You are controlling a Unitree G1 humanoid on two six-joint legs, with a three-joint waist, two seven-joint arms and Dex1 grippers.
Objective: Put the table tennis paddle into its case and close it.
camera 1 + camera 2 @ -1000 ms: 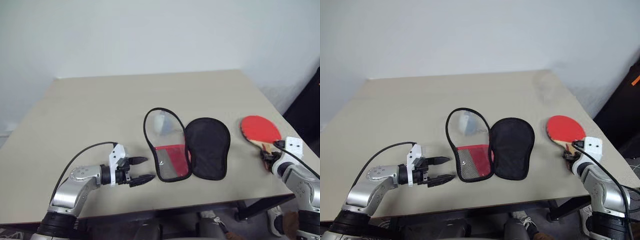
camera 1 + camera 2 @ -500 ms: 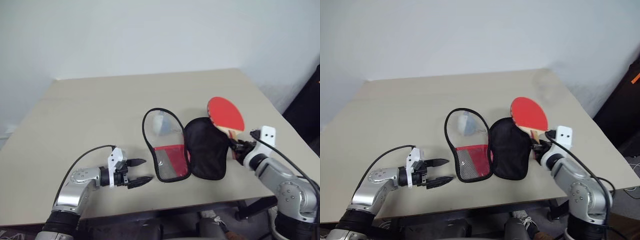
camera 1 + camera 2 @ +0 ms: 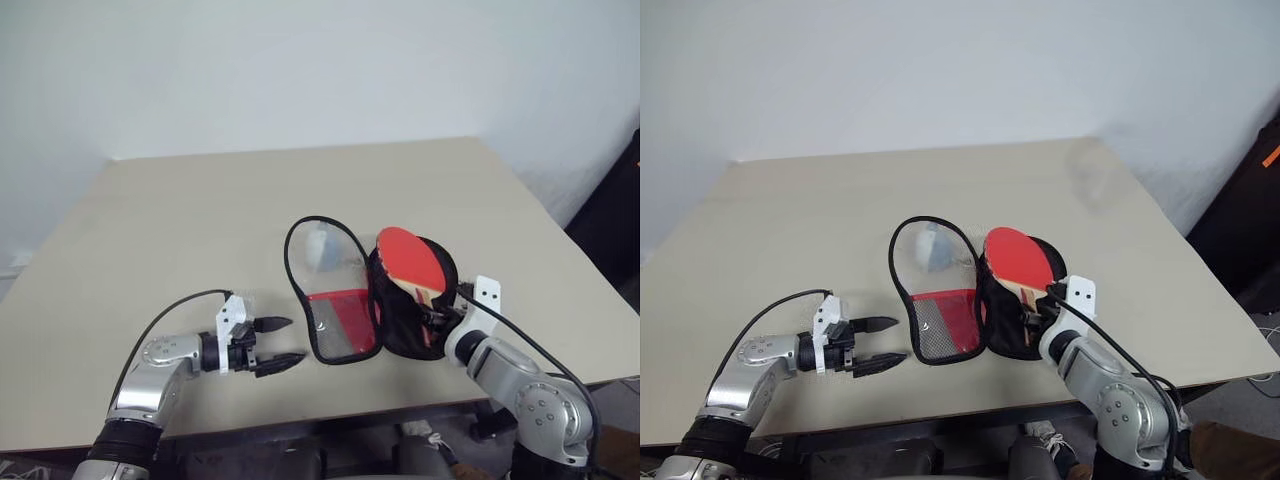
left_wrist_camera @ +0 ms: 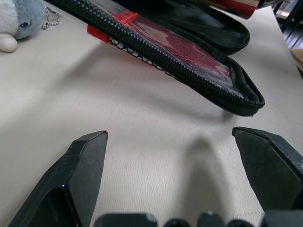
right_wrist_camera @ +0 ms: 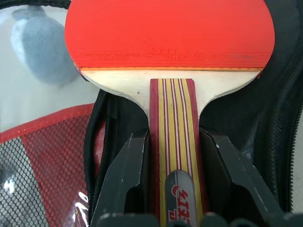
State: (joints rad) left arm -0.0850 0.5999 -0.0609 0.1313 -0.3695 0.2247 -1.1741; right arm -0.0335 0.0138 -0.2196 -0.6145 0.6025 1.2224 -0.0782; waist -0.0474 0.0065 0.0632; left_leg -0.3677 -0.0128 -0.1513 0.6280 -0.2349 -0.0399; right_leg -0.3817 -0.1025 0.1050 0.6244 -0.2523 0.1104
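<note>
The case (image 3: 338,312) lies open on the table, its clear-window and red mesh half on the left and its black inside half (image 3: 400,325) on the right. The table tennis paddle (image 3: 408,260), red face up, hovers tilted over the black half. My right gripper (image 5: 173,137) is shut on the paddle's striped wooden handle (image 5: 173,113), at the case's near right end (image 3: 437,312). Left of the case, my left gripper (image 3: 277,343) rests low over the table, open and with nothing between its fingers, pointing at the case's zip edge (image 4: 199,80).
A small grey-blue plush keychain (image 3: 320,246) sits at the window half's far end. The tan table (image 3: 200,230) has its front edge close under both arms. A dark object (image 3: 630,180) stands off the table's right side.
My right gripper carried the paddle leftward from the table's right side to over the black half of the case. The left gripper stayed in place, open.
</note>
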